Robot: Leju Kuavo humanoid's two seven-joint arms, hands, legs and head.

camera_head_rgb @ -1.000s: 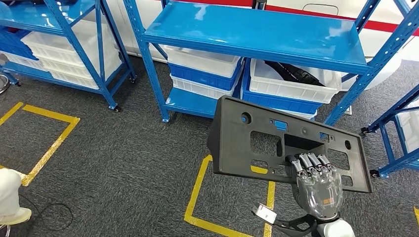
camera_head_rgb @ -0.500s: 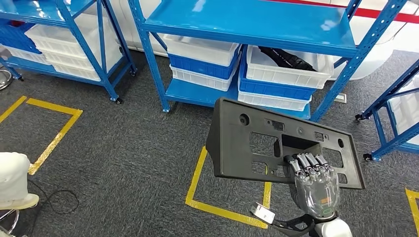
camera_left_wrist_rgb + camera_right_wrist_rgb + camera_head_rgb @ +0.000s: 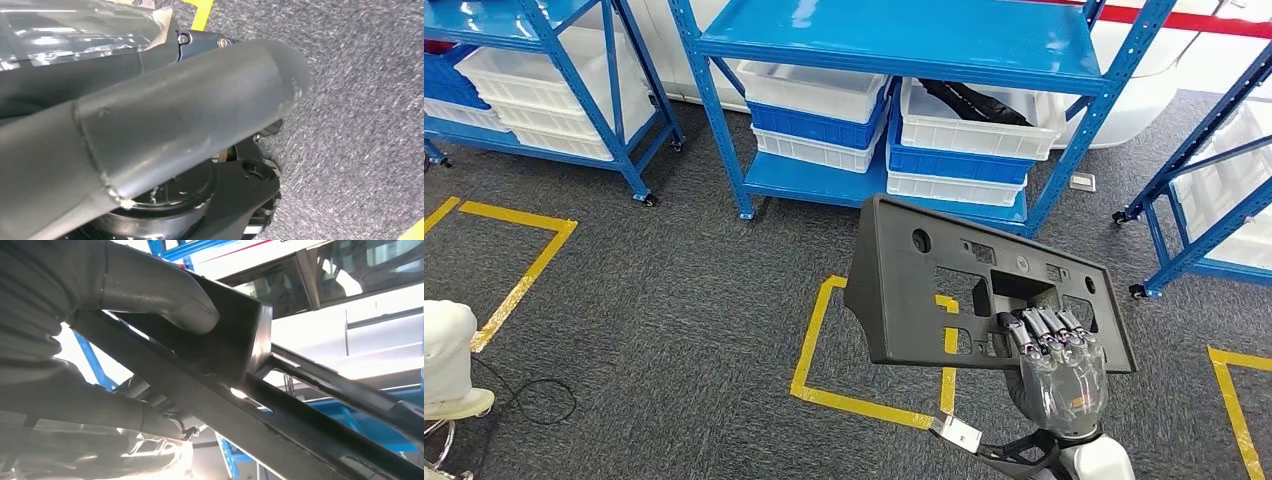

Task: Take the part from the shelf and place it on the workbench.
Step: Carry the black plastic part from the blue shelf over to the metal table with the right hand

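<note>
The part (image 3: 924, 290) is a flat dark grey plastic panel with several cut-outs, held up in the air over the carpet in the head view. My right hand (image 3: 1059, 375) grips its lower right edge, fingers hooked through a rectangular cut-out. The right wrist view has the thumb (image 3: 165, 295) pressed on a wall of the part (image 3: 280, 405). The blue shelf (image 3: 894, 40) stands behind it, apart from the part. My left hand's thick grey thumb (image 3: 190, 115) hangs above the carpet; its fingers are hidden.
White and blue bins (image 3: 984, 125) sit on the shelf's lower level, one with dark parts in it. More blue racks stand at the left (image 3: 554, 60) and right (image 3: 1214, 200). Yellow tape squares (image 3: 809, 350) mark the grey carpet. A white object (image 3: 444, 360) is at the lower left.
The whole picture has shifted, so the camera has moved: the shelves now sit a little higher and further left. The part stays in my right hand, held the same way.
</note>
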